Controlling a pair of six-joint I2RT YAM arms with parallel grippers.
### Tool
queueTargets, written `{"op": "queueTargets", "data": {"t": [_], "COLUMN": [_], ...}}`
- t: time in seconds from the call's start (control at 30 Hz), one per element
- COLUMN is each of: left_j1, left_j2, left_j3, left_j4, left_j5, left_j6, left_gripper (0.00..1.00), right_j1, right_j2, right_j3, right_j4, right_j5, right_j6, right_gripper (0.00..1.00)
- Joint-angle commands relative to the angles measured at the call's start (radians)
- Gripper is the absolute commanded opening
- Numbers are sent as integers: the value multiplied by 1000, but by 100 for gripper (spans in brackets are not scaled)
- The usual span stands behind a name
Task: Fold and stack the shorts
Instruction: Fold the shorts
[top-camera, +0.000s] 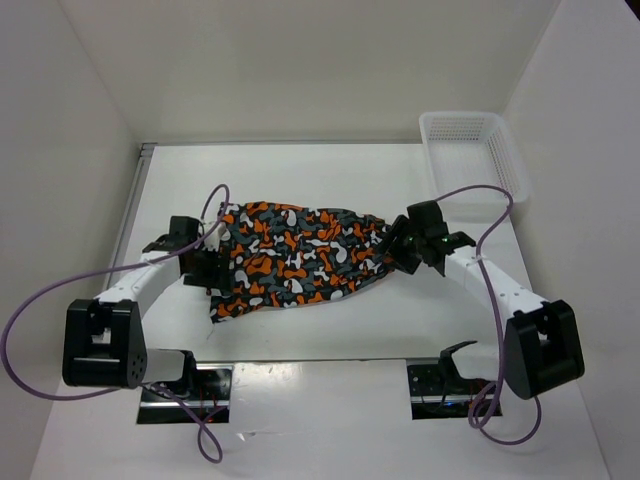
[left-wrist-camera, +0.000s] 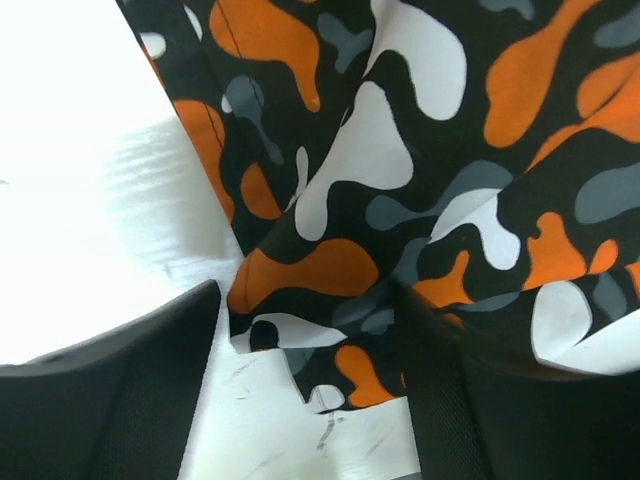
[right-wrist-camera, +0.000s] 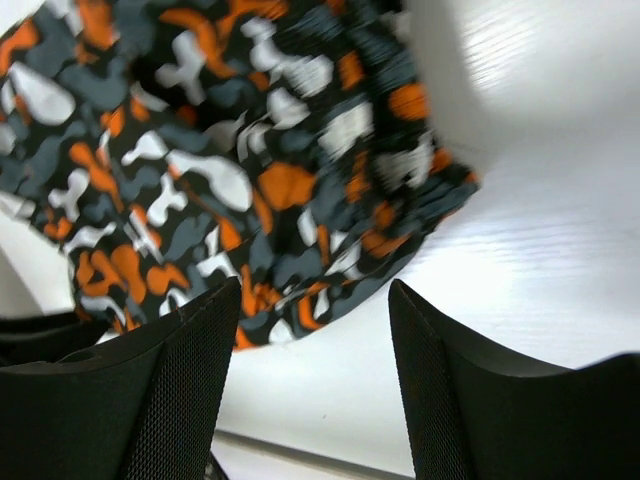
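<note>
Camouflage-print shorts lie in the middle of a white table, between two black robot pincers. Their long axis runs left to right. The left end is broad and spread out. The right end narrows into a bunch and sits slightly farther back than the left. The cloth is soft and wrinkled, printed with rounded blotches of orange, dark grey, black and white.

The left gripper is at the left edge of the shorts. In its wrist view its two dark fingers stand well apart. A folded corner of the cloth lies loosely between them, with bare table showing below it. A stitched seam runs along one orange patch. The jaws are released, not pinching the fabric.

The right gripper is at the bunched right end. Its two fingers have a fine mesh-like texture on their inner faces. They are spread wide, with white table between them and only the cloth's hem reaching the gap near the tips. It too is released. The cloth looks blurred in this view.

A white plastic mesh basket, rectangular, stands at the far right corner of the table, well apart from the shorts. A purple cable loops off each arm.
</note>
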Motion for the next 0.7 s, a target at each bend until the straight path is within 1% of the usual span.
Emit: {"op": "queueTargets", "data": {"t": [0.0, 0.03, 0.1, 0.13, 0.17, 0.2, 0.23, 0.27, 0.3, 0.43, 0.47, 0.53, 0.57, 0.63, 0.67], "left_j1": [6, 6, 6, 6, 6, 6, 6, 6, 6, 6, 6, 6, 6, 6, 6], "left_j2": [12, 3, -8, -8, -8, -8, -17, -17, -43, -123, -146, -155, -169, -181, -181], "left_j3": [-19, -19, -19, -19, -7, 5, 5, 19, 28, 86, 95, 105, 105, 105, 105], "left_j4": [18, 18, 18, 18, 9, -3, -3, -15, -29, -72, -83, -97, -106, -106, -106], "left_j5": [6, 6, 6, 6, 15, 15, 27, 27, 38, 59, 59, 70, 82, 96, 108], "left_j6": [5, 5, 5, 5, 5, 5, 5, 5, 5, 5, 5, 5, 5, 5, 5], "left_gripper": [64, 44, 26, 19, 5, 0, 0, 0, 0, 0, 0, 0, 0, 0, 0], "right_j1": [-39, -48, -48, -48, -48, -48, -48, -48, -48, -48, -48, -48, -48, -48, -48], "right_j2": [27, 27, 27, 27, 51, 63, 77, 91, 111, 149, 149, 171, 171, 182, 194], "right_j3": [-7, -7, -7, -7, 5, 6, 16, 25, 25, 25, 25, 25, 25, 35, 35], "right_j4": [27, 27, 38, 47, 47, 47, 47, 47, 58, 78, 90, 104, 115, 115, 125], "right_j5": [0, 0, 12, 25, 25, 35, 35, 45, 45, 45, 45, 45, 55, 65, 75], "right_j6": [26, 26, 26, 26, 26, 26, 26, 26, 26, 26, 26, 26, 26, 26, 26], "right_gripper": [66, 66, 65, 65, 64, 64, 61, 59, 59, 53, 53, 47, 42, 37, 30]}}
